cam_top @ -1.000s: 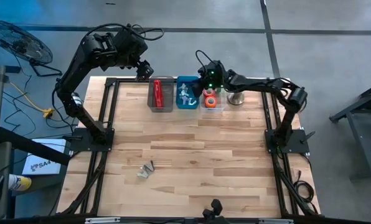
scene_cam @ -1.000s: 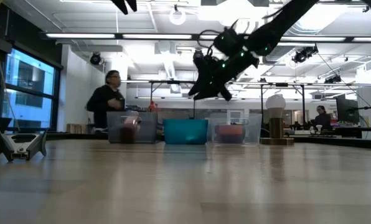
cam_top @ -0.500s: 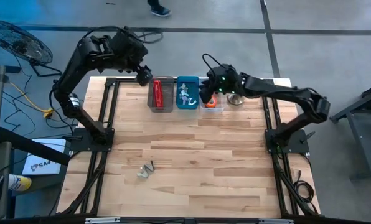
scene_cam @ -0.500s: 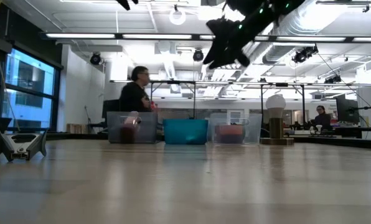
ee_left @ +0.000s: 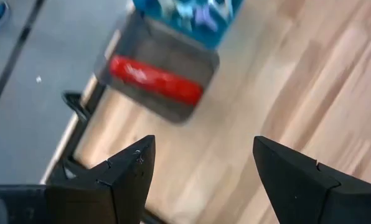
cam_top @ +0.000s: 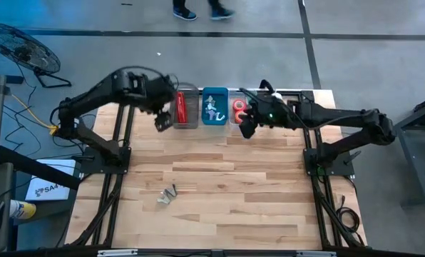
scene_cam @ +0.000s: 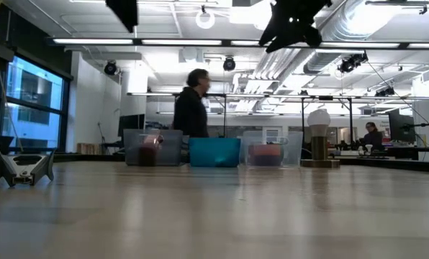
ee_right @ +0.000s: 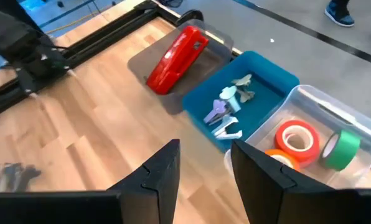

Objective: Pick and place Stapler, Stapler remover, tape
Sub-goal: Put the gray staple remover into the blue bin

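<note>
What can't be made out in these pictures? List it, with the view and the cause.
- Metal pieces on the table, high view: too small to identify.
- Contents of the blue bin, left wrist view: blurred and cut off by the picture's edge.
- Orange tape roll, right wrist view: partly hidden behind the right hand.
- Bin contents, low view: walls obscure them.

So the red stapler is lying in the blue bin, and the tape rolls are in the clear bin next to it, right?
Not quite. The red stapler lies in the grey bin, not the blue bin; the blue one holds small silvery pieces. The right wrist view shows this best. The tape rolls are in the clear bin, which sits beside the blue bin.
</note>
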